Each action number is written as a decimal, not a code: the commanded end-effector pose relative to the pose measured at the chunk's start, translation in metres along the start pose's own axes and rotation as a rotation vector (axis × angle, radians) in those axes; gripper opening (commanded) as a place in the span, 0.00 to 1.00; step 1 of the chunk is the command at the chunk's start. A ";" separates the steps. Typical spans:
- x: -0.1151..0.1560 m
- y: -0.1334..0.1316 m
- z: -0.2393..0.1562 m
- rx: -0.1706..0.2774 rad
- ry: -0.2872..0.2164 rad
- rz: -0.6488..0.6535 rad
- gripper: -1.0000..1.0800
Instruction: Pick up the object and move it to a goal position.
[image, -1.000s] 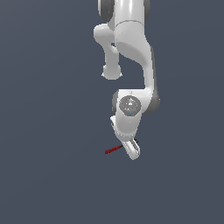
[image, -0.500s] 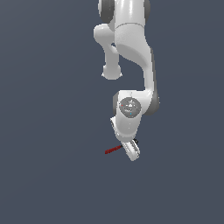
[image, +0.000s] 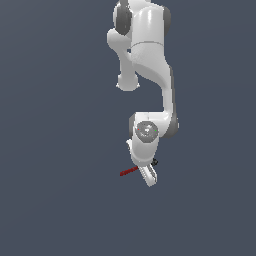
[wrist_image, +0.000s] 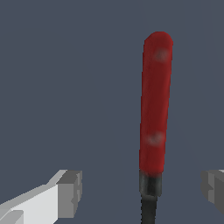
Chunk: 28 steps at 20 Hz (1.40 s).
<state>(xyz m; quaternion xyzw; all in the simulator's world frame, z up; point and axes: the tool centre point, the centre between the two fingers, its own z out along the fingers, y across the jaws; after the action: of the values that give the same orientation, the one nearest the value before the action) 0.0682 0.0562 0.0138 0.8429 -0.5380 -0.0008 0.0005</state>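
Low over the plain dark grey-blue ground (image: 60, 150), the gripper (image: 149, 176) hangs at the bottom end of the white Franka arm (image: 150, 65), and its jaws stand spread apart with nothing clasped between them. From the wrist camera this is plain: one grey finger pad (wrist_image: 70, 192) sits on one side and the other pad (wrist_image: 213, 190) on the opposite side, with a wide gap between the two, and the tool (wrist_image: 154, 118) lies in that gap without touching either pad — it is closer to the second pad than to the first, though still clearly apart from it. The tool is a thin stick with a rounded red handle (wrist_image: 155, 105) that joins a dark grey collar (wrist_image: 150, 183) and a narrow black shaft running out of the wrist picture. In the exterior view the same tool (image: 129, 171) lies on the ground, its red handle poking out toward the exterior view's left from under the fingers, while a small dark rounded head (image: 154, 162) shows just beside the hand on the exterior view's right. Whether the fingertips reach the ground cannot be told from either picture. Above the hand, the round wrist joint (image: 146, 130) faces the exterior camera, and the arm's upper links rise out of the frame — nothing else lies on the ground.
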 end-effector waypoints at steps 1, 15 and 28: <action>0.000 -0.001 0.004 0.002 0.000 0.000 0.96; 0.001 -0.002 0.002 0.002 0.001 0.001 0.00; 0.022 -0.008 -0.069 0.002 0.001 0.001 0.00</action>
<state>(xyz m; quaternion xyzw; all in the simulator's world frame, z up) 0.0823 0.0426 0.0688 0.8427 -0.5384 -0.0003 0.0004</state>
